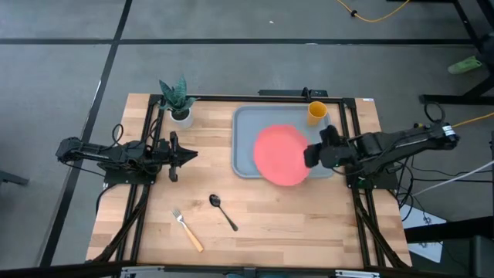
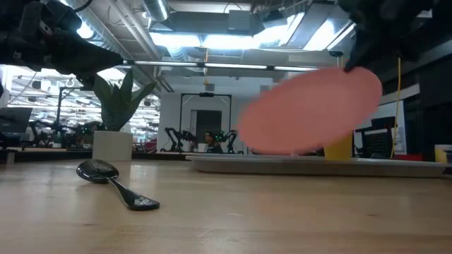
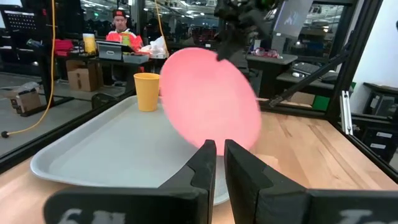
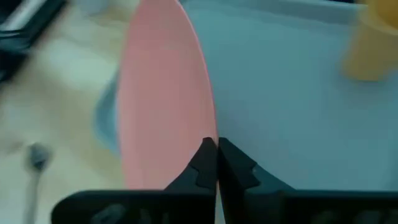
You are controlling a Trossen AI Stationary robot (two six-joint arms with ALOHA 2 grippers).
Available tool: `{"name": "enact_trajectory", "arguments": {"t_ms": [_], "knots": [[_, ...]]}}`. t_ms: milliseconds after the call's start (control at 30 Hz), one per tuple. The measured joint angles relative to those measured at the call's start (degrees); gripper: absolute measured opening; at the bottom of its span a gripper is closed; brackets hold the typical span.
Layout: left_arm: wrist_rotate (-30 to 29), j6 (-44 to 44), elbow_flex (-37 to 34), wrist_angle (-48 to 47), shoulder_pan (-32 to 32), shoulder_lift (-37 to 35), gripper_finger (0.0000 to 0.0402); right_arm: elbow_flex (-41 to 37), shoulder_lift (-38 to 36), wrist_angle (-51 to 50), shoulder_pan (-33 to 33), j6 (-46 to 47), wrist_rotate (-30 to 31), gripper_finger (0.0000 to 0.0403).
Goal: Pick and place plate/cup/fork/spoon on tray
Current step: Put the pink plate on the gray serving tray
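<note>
My right gripper (image 1: 312,157) pinches the rim of the large, flat coral-pink plate (image 1: 281,154) — stiff, light, likely slippery — tilted above the grey-blue tray (image 1: 245,123); left gripper (image 1: 189,154) idles, closed.

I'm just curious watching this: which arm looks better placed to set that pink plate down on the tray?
The right. Its gripper already pinches the plate by the rim, tilted above the tray. The left gripper waits to the left of the tray.

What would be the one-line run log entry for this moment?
right gripper: shut on plate, tilted above tray | left gripper: shut, waiting | cup: on tray | fork, spoon: on table
</note>
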Motion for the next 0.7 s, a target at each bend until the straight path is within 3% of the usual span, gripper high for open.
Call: {"name": "enact_trajectory", "arguments": {"t_ms": [100,400,700], "knots": [[0.0,0.0,0.0,0.0,0.0,0.0,0.0027,-3.4,-1.8,-1.3,-2.0,3.3,-0.6,0.0],[0.0,0.0,0.0,0.0,0.0,0.0,0.0027,-15.4,-10.3,6.2,-10.6,2.0,-0.7,0.0],[-0.4,0.0,0.0,0.1,0.0,0.0,0.0027,-32.2,-16.5,29.3,-17.7,0.3,-3.4,0.0]]}}
